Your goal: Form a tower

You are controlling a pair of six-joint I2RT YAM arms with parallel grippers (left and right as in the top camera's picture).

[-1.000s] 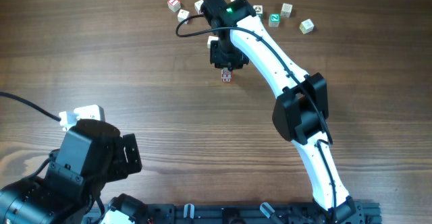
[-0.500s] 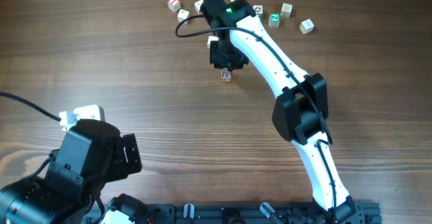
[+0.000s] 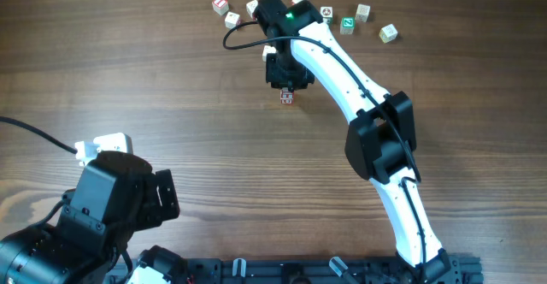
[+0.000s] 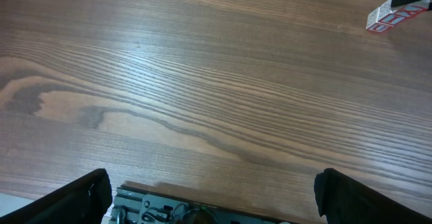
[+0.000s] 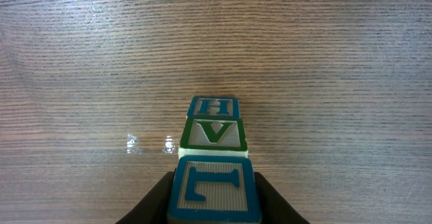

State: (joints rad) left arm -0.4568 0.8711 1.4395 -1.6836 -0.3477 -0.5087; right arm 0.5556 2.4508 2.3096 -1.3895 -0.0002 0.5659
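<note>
My right pincer (image 5: pixel 214 200) is pressed together on the top cube (image 5: pixel 214 183) of the tower (image 3: pixel 287 97), with one dark finger (image 5: pixel 156 200) against each side face of that cube. In the right wrist view the tower occupies the lower centre of the frame. It is three lettered cubes in a single column: the pinched one nearest the camera, a V cube (image 5: pixel 213 135) directly beyond it, and an H cube (image 5: pixel 213 106) farthest away. (Whether the pinched cube rests fully on the V cube cannot be told from this angle.) In the overhead view the tower stands on the wooden table (image 3: pixel 171 79) above the centre of the frame, just below the head of my right arm (image 3: pixel 342 70), which extends in from the lower right edge. Loose cubes (image 3: pixel 388 33) lie scattered along the upper edge, apart from the tower. My left pincer (image 4: pixel 214 193) is spread wide, its fingertips at the lower left and lower right corners of the left wrist view. My left arm (image 3: pixel 102 207) sits in the lower left of the overhead frame, well apart from the tower.
</note>
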